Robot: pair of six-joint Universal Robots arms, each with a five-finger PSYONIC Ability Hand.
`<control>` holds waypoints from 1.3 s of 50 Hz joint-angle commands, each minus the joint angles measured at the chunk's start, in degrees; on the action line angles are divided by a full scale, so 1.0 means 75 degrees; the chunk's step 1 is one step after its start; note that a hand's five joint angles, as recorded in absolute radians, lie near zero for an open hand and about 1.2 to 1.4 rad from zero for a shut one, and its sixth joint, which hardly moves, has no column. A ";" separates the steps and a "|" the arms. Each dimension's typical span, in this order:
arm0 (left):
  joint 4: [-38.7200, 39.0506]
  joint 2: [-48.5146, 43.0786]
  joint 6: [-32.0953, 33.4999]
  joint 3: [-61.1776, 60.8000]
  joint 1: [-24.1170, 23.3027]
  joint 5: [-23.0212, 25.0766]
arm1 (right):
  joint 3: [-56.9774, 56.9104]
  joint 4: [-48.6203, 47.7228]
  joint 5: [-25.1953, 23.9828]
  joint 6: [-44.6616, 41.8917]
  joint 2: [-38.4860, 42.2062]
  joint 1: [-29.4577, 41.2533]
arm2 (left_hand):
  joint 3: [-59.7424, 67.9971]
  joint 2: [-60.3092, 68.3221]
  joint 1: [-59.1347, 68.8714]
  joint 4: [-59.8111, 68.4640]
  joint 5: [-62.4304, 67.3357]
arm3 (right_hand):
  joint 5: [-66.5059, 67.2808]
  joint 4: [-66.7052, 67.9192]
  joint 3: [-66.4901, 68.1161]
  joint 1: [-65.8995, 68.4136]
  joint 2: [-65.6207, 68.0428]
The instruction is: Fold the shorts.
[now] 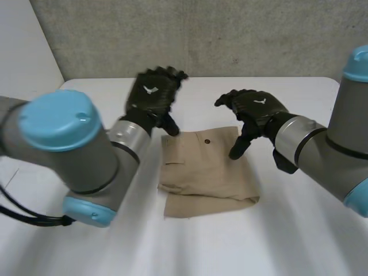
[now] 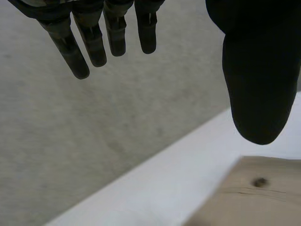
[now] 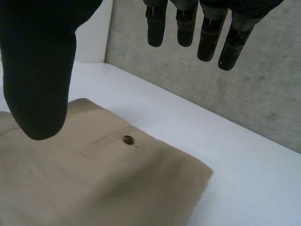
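Tan shorts (image 1: 204, 172) lie folded into a compact stack in the middle of the white table (image 1: 299, 241), a dark button (image 1: 207, 140) on the top layer. My left hand (image 1: 152, 95) hovers open above the stack's far left corner, fingers (image 2: 94, 40) straight and its thumb over the tan shorts (image 2: 254, 197). My right hand (image 1: 253, 112) hangs open above the far right corner, touching nothing. In the right wrist view its fingers (image 3: 207, 33) spread above the tan shorts (image 3: 94, 183) and the button (image 3: 128, 140).
A grey concrete wall (image 1: 230, 34) rises behind the table's far edge. A white panel (image 1: 23, 46) stands at the far left. Bare tabletop surrounds the shorts on all sides.
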 commanded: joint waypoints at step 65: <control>-0.5902 0.2158 -0.1055 0.2002 0.2344 0.0968 | -0.1557 0.1530 0.2493 -0.1117 -0.0991 -0.0786 | -0.0575 -0.0525 -0.0664 -0.0522 -0.0429 | -0.0458 -0.0437 -0.0292 -0.0197 -0.0307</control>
